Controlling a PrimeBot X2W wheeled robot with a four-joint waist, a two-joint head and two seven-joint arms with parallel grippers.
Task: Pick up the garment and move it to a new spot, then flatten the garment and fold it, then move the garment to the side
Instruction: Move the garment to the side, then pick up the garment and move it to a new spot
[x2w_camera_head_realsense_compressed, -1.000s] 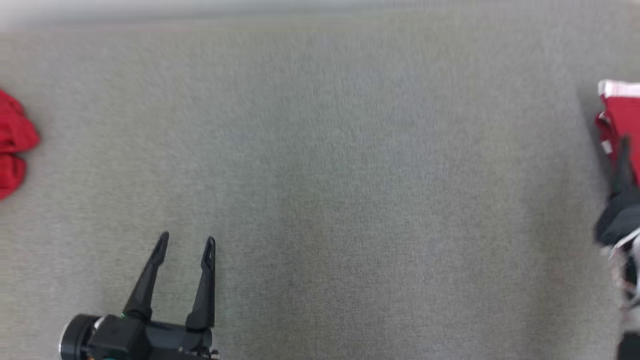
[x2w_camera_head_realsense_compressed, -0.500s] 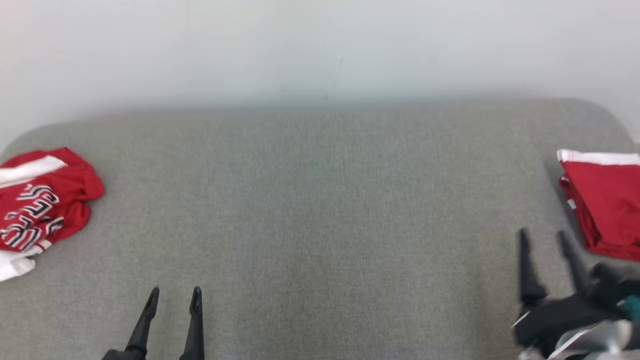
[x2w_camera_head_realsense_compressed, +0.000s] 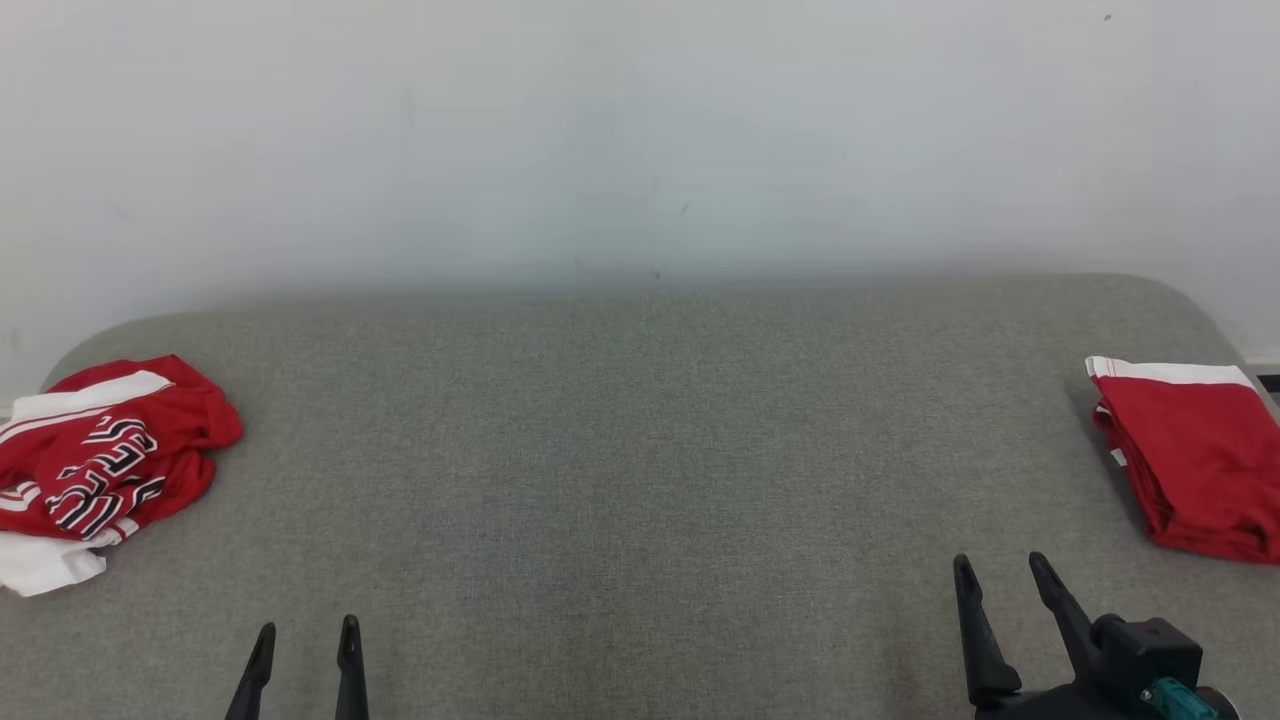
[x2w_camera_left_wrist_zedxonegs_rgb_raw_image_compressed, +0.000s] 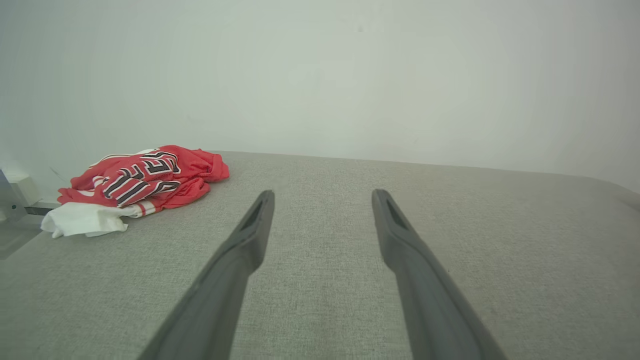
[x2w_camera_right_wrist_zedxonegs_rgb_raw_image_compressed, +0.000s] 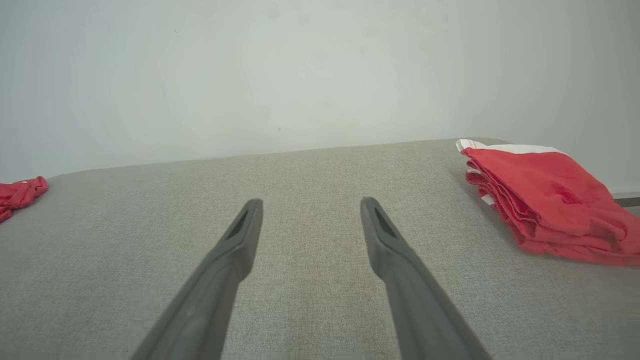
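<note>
A crumpled red and white garment (x2w_camera_head_realsense_compressed: 100, 465) with dark lettering lies at the far left of the grey padded surface (x2w_camera_head_realsense_compressed: 640, 450); the left wrist view shows the garment (x2w_camera_left_wrist_zedxonegs_rgb_raw_image_compressed: 142, 177) ahead and to the left. My left gripper (x2w_camera_head_realsense_compressed: 306, 632) stands open at the lower left, empty, well short of it. My right gripper (x2w_camera_head_realsense_compressed: 998, 567) is open and empty at the lower right. In the left wrist view my left gripper (x2w_camera_left_wrist_zedxonegs_rgb_raw_image_compressed: 322, 196) hovers over bare cloth, as does my right gripper (x2w_camera_right_wrist_zedxonegs_rgb_raw_image_compressed: 310, 204) in the right wrist view.
A folded stack of red clothes with a white band (x2w_camera_head_realsense_compressed: 1190, 455) sits at the right edge, just beyond the right gripper; the right wrist view shows the stack (x2w_camera_right_wrist_zedxonegs_rgb_raw_image_compressed: 545, 200). A pale wall (x2w_camera_head_realsense_compressed: 640, 140) rises behind the surface.
The head camera has tilted up, bringing the wall and more of both piles into view. The right gripper is still in view at the lower right. Both grippers stay open.
</note>
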